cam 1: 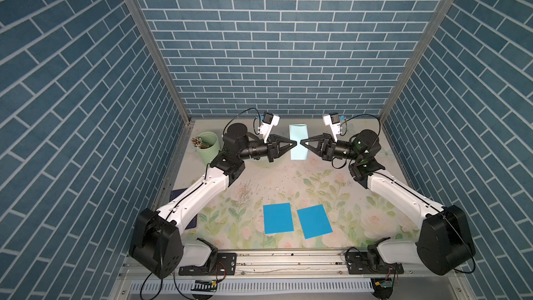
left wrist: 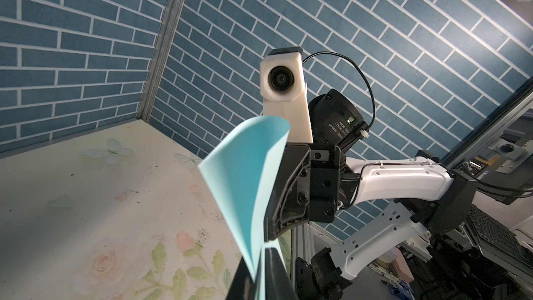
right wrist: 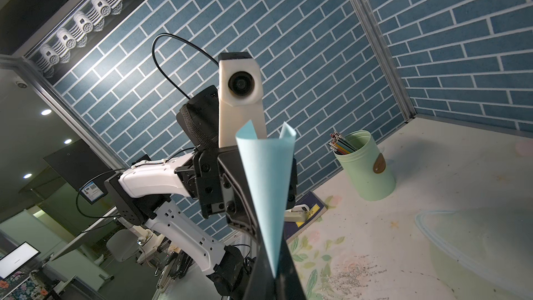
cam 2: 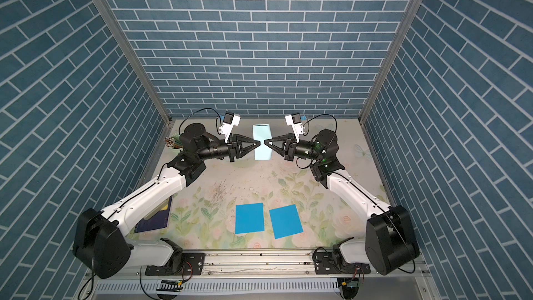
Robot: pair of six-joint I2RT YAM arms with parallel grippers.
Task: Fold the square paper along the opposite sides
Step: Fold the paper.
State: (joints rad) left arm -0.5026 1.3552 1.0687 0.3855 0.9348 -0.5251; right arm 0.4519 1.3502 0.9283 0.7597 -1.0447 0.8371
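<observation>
fold in hand: left jaws and right jaws both clenched on paper point(cam 1: 298, 151), looped double above far counter point(cam 1: 274, 180); next needs edges matched, then creasing flat.

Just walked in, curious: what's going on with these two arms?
Both arms hold one light blue paper off the table at its far end. The left gripper and right gripper each pinch a side edge, and the sheet is bent over on itself, not creased flat. Two bright blue sheets lie near the front.
</observation>
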